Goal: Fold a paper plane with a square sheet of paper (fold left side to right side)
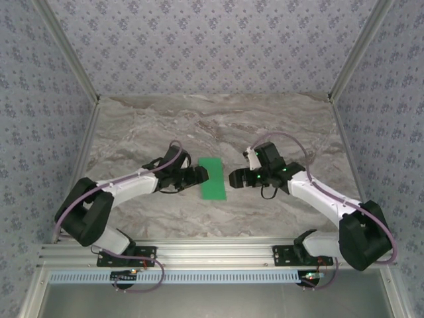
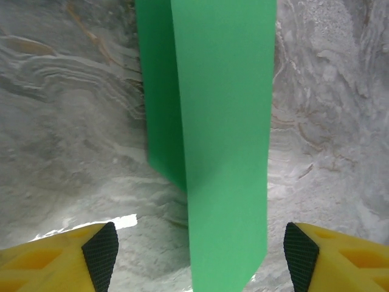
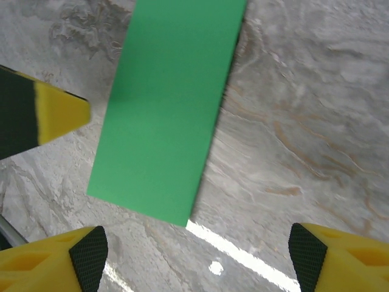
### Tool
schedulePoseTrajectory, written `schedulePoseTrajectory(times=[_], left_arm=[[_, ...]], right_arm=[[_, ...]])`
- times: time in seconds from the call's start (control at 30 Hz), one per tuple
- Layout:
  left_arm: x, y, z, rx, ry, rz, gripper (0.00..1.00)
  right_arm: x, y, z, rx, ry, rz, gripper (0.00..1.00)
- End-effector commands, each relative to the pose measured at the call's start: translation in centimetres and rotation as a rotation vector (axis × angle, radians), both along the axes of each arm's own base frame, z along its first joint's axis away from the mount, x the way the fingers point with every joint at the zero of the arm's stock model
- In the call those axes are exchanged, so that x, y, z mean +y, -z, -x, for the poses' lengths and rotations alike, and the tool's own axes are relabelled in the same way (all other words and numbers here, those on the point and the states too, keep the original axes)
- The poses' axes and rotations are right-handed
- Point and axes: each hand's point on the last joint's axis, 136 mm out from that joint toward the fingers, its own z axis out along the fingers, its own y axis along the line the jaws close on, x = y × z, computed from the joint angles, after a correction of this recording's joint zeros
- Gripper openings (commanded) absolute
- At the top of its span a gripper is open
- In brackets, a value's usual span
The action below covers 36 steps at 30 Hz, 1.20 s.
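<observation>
While the square sheet of paper (image 1: pixel 212 177) lies folded in half as a narrow green strip near the middle of the marble table (image 1: pixel 199 119), a little closer to the near edge, one gripper stands on each side of it. The left gripper (image 1: pixel 204 174) is at the strip's left long edge, jaws wide and holding nothing; I cannot tell if it touches. The right gripper (image 1: pixel 233 177) is just beside the right long edge, apart from it, also wide and empty. In the left wrist view the two layers are not exactly lined up.
</observation>
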Motion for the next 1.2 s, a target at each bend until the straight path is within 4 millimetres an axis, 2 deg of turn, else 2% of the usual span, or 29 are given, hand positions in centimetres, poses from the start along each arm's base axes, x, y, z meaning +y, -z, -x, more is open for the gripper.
schedulePoseTrajectory(times=[0.0, 0.13, 0.37, 0.5, 0.77, 0.93, 1.07, 1.17], left_arm=[[-2.6, -1.5, -1.4, -0.026, 0.021, 0.15, 0.75], [-3.5, -0.7, -1.6, 0.002, 0.018, 0.191, 0.69], [-3.8, -0.4, -1.6, 0.03, 0.002, 0.212, 0.42], [-3.7, -0.4, -1.6, 0.038, -0.002, 0.209, 0.32], [-3.7, -0.6, -1.4, 0.045, -0.001, 0.209, 0.25], [-3.8, -0.8, -1.3, 0.05, 0.002, 0.214, 0.23], [-3.7, -0.8, -1.2, 0.053, 0.003, 0.211, 0.23], [-3.7, -0.9, -1.2, 0.053, 0.007, 0.207, 0.23]], right_arm=[[1.1, -0.9, -0.8, -0.106, -0.027, 0.045, 0.85], [2.6, -0.4, 1.1, -0.206, -0.134, 0.108, 0.88], [4.8, 1.1, 5.0, -0.496, -0.353, 0.251, 1.0], [5.8, 1.9, 6.4, -0.646, -0.465, 0.36, 1.0], [8.0, 3.8, 5.6, -0.706, -0.549, 0.494, 1.0], [9.6, 4.3, 4.1, -0.748, -0.539, 0.541, 0.99], [10.7, 4.3, 3.2, -0.771, -0.52, 0.546, 0.94], [11.4, 4.5, 2.8, -0.771, -0.523, 0.554, 0.85]])
